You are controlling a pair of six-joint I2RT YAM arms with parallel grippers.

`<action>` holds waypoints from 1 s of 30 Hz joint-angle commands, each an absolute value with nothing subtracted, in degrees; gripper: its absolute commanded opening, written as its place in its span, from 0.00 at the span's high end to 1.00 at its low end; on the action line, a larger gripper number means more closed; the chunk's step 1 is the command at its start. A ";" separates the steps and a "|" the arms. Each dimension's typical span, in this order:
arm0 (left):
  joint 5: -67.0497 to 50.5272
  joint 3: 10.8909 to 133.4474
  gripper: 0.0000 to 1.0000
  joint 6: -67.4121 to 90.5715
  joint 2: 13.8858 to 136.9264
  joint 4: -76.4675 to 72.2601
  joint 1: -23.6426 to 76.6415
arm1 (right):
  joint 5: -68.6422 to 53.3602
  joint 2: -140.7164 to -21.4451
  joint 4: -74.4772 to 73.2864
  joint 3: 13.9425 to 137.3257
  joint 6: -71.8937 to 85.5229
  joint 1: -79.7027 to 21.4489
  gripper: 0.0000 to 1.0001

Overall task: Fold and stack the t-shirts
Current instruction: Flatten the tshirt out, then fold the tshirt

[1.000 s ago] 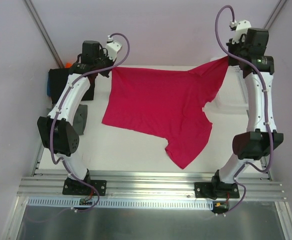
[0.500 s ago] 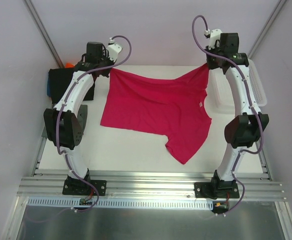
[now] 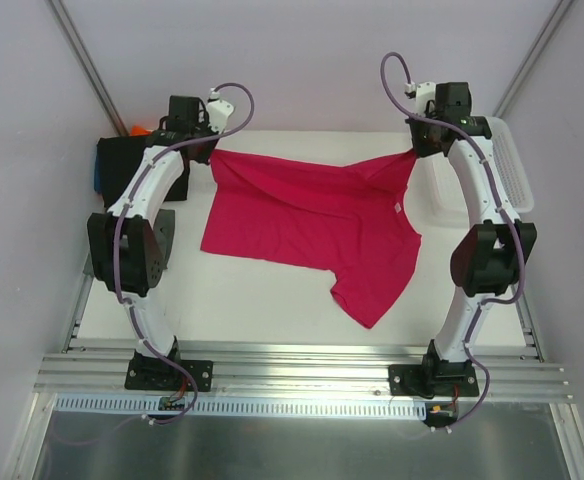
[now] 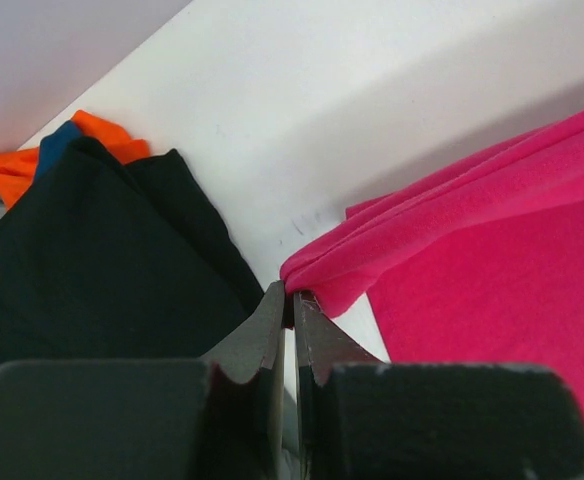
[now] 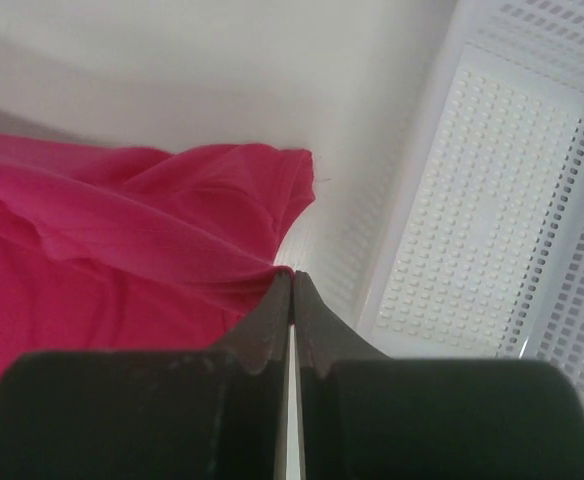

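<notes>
While both arms reached toward the far edge of the table (image 3: 272, 300), the crimson-pink t-shirt (image 3: 312, 225) lay spread across the middle of it, with its far hem drawn up between the two grippers. The left gripper (image 3: 209, 152) sat near the far-left corner, and in its wrist view the left gripper (image 4: 290, 300) had its jaws pressed together on a bunched fold of the crimson-pink t-shirt (image 4: 492, 250), the cloth running off to the right from the pinch. The right gripper (image 3: 417, 152) sat near the far edge toward the right side; seen from its own wrist, the right gripper (image 5: 291, 285) was likewise pressed together, pinching a gathered corner of the crimson-pink t-shirt (image 5: 102, 270). Between the two pinched points the cloth sagged and wrinkled, while the rest lay flat, one part reaching toward the near edge. Just beside the right gripper, along the right edge, stood the white mesh basket (image 3: 512, 170), whose perforated wall filled the right of the right wrist view (image 5: 502, 200). At the far-left corner, close to the left gripper, a folded black t-shirt (image 4: 82, 260) lay on the table, with an orange t-shirt (image 4: 17, 165) and a blue t-shirt (image 4: 64, 135) showing at its far side, touching it.
</notes>
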State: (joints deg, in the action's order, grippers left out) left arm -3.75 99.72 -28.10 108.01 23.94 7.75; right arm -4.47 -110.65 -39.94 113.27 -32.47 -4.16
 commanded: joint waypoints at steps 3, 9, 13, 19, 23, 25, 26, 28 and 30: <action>-2.90 109.84 1.00 -27.42 113.89 22.68 7.12 | -2.03 -114.43 -37.45 122.06 -33.40 -3.16 0.99; -1.76 122.33 1.00 -26.29 122.95 22.67 6.24 | -0.35 -117.42 -35.52 125.68 -32.70 -2.90 1.00; -1.76 128.83 1.00 -25.32 127.78 22.59 6.24 | -0.44 -119.35 -34.98 128.23 -31.99 -3.08 1.00; -0.88 131.75 1.00 -26.72 131.56 21.19 6.15 | 3.16 -122.25 -33.31 130.69 -31.90 -3.25 0.99; -1.32 134.20 1.00 -27.33 134.20 20.04 6.24 | 4.30 -124.54 -32.70 132.45 -32.17 -3.16 1.00; -1.49 135.17 1.00 -27.77 135.95 19.25 6.24 | 5.09 -125.33 -32.43 132.98 -32.69 -3.25 0.99; -1.49 135.87 1.00 -27.86 136.58 18.99 6.24 | 5.45 -125.94 -32.00 133.07 -32.87 -3.25 0.99; -1.32 136.40 1.00 -28.91 138.15 17.76 6.24 | 6.76 -126.65 -31.38 133.33 -33.31 -3.25 1.00; -0.88 136.58 1.00 -29.27 139.30 17.32 6.24 | 7.03 -127.44 -31.20 133.68 -33.31 -3.25 0.99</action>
